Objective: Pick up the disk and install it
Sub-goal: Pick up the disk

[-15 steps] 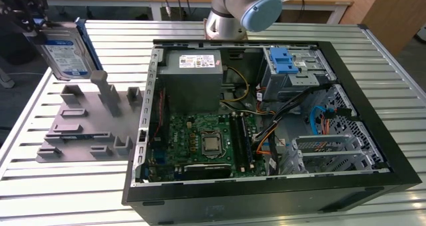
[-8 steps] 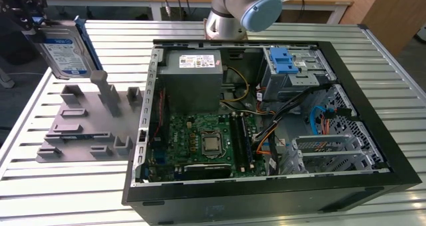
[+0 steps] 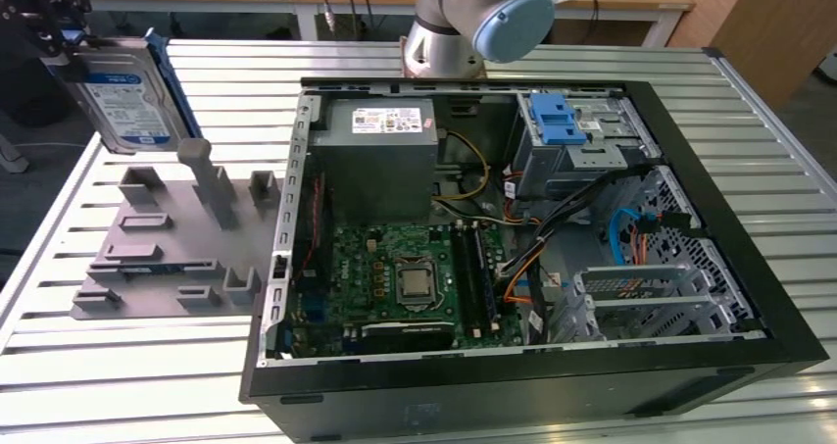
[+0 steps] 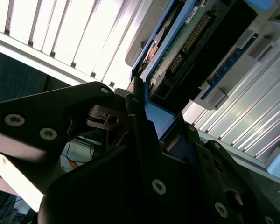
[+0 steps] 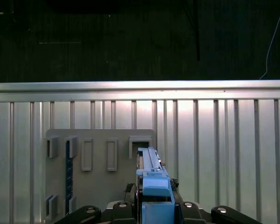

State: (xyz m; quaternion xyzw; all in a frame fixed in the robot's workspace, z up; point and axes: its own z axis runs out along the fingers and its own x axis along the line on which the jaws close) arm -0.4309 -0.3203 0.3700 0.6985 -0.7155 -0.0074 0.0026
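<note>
Aluminium slatted table (image 3: 144, 385) carried everything in the exterior view. The open black PC case (image 3: 523, 390) took the centre through 3 o'clock, w/ a grey PSU box (image 3: 379, 160) at 11 o'clock inside it. The drive cage (image 3: 595, 145) and its blue latch piece (image 3: 556, 121) sat at 1 o'clock. A grey fixture plate (image 3: 151, 258) lay at 9 o'clock, just beside the case wall. The disk (image 3: 124, 96) hung at 10 o'clock, on edge, label toward the camera, above the plate and apart from its posts. The gripper (image 3: 66, 47) was clamped on the disk's upper end; in the first wrist view the disk's blue edge sat pinched in the jaws.

Judgement: the step in hand was the carry, w/ install not yet done. To do it well, the grip wanted to stay firm, as a drive held by one end could tilt. The path wanted enough height over the case's near wall and the loose cables, and the disk's rails squared to the cage approx. before any contact
</note>
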